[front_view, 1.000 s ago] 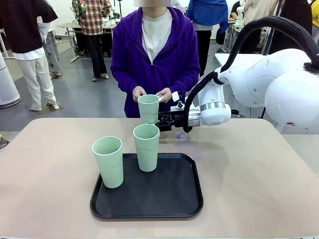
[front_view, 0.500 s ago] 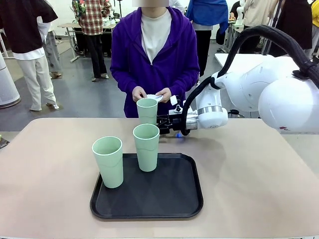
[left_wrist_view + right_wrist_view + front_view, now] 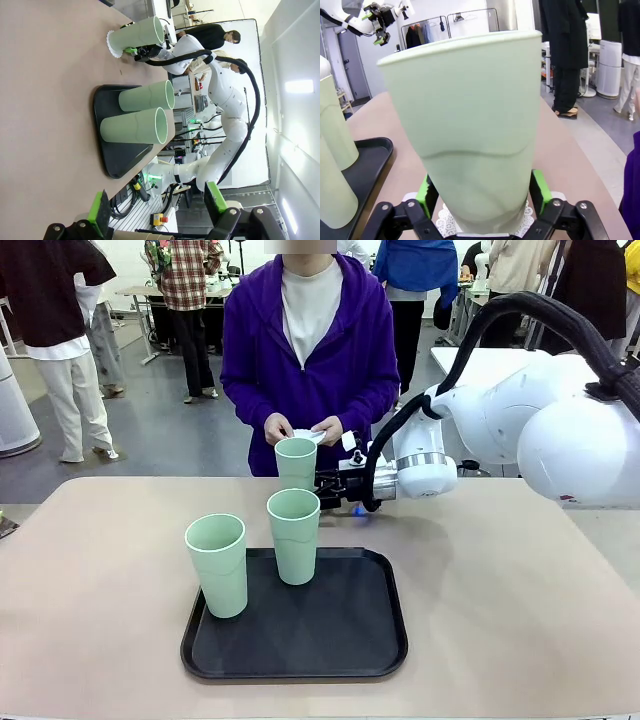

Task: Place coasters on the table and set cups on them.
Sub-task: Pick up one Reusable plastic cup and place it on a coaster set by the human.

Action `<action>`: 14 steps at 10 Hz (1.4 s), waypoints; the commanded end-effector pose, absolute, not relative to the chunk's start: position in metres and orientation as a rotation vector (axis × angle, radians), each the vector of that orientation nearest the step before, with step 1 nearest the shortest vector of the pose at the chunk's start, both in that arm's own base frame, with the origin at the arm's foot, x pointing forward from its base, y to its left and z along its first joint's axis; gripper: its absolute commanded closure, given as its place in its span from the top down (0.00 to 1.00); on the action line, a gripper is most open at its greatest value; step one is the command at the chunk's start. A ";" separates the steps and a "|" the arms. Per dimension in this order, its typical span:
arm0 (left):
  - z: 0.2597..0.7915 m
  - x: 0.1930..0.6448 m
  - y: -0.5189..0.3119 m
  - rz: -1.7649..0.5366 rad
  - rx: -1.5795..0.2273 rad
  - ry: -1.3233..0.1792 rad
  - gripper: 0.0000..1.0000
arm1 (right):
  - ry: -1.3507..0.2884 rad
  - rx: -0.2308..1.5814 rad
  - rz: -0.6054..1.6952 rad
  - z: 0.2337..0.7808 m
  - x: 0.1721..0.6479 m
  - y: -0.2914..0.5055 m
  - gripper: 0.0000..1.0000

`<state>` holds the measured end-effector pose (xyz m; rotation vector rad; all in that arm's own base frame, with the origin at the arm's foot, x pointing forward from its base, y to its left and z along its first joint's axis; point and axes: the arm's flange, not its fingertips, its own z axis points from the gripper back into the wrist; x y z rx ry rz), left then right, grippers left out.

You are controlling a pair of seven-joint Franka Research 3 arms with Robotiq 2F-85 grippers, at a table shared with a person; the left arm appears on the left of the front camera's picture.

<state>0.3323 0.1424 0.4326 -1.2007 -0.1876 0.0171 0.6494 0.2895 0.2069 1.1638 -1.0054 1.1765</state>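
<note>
A pale green cup (image 3: pixel 297 462) stands upright on a scalloped white coaster (image 3: pixel 444 220) at the far side of the table (image 3: pixel 500 590). My right gripper (image 3: pixel 326 486) reaches in from the right, its green pads (image 3: pixel 539 186) pressed against both sides of the cup's base (image 3: pixel 470 150). Two more cups (image 3: pixel 216 565) (image 3: pixel 294 536) stand on the black tray (image 3: pixel 350 640). The person's hands hold more white coasters (image 3: pixel 312 434) just behind the far cup. My left gripper (image 3: pixel 156 205) hangs open and empty, well off from the tray (image 3: pixel 107 150) and cups (image 3: pixel 134 126).
The person in purple (image 3: pixel 310 350) stands at the table's far edge, right behind the far cup. The tray sits near the front middle. Bare tabletop lies to the left and right of it.
My right gripper came down and slightly left with the far cup, setting it on the coaster. In the last half second nothing visibly moves.
</note>
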 end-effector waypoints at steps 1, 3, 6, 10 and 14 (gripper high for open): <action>0.434 0.331 0.145 0.004 -1.209 -0.196 1.00 | -1.006 1.192 1.154 0.206 0.657 0.292 1.00; 0.434 0.331 0.145 0.004 -1.209 -0.196 1.00 | -0.997 1.198 1.156 0.205 0.656 0.292 1.00; 0.434 0.331 0.145 0.004 -1.209 -0.196 1.00 | -0.976 1.198 1.154 0.204 0.657 0.289 1.00; 0.434 0.331 0.145 0.004 -1.209 -0.196 1.00 | -0.938 1.174 1.185 0.203 0.656 0.284 1.00; 0.434 0.331 0.145 0.004 -1.209 -0.196 1.00 | -0.921 1.105 1.202 0.206 0.656 0.271 1.00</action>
